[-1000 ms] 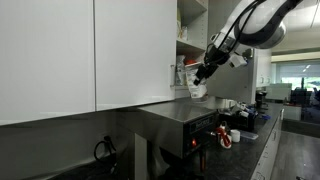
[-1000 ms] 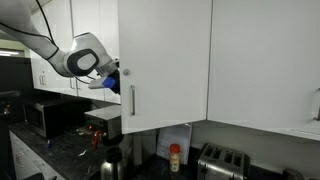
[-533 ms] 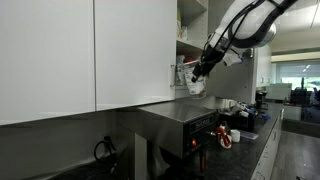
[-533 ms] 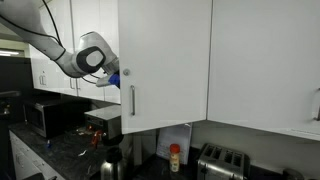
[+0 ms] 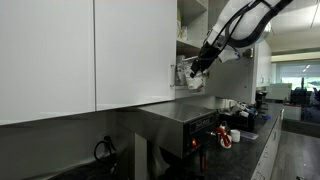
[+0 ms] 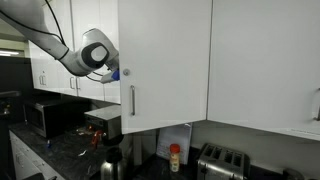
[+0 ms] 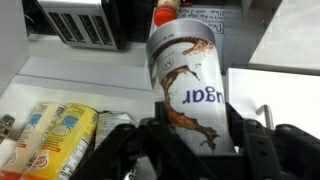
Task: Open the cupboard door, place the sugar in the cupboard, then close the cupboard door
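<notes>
Wrist view: the gripper (image 7: 195, 140) is clenched around the sugar (image 7: 190, 75), a jar with a brown-and-white label. The word "sugar" reads upside down, so I take this picture to be flipped. A dark finger presses each side of the jar. A yellow package (image 7: 60, 125) lies to the lower left on a white shelf (image 7: 90, 85), and a toaster (image 7: 85, 20) shows at the top edge.

Exterior view, from along the cupboards: the gripper (image 5: 200, 70) holds the sugar (image 5: 192, 82) at the mouth of the cupboard (image 5: 190, 45), level with a shelf. I cannot tell whether the jar is over the shelf yet.

Exterior view, facing the cupboard door (image 6: 165, 60): the door stands open toward the camera, its silver handle (image 6: 131, 100) near the left edge. My arm (image 6: 95, 52) reaches in behind that edge, so the jar and jaws are hidden here.

I judge the door step done and the placing step in hand. Next I should carry the jar further in, lower it upright onto bare shelf beside the yellow package, let go, back out clear of the door edge, then swing the door shut.
</notes>
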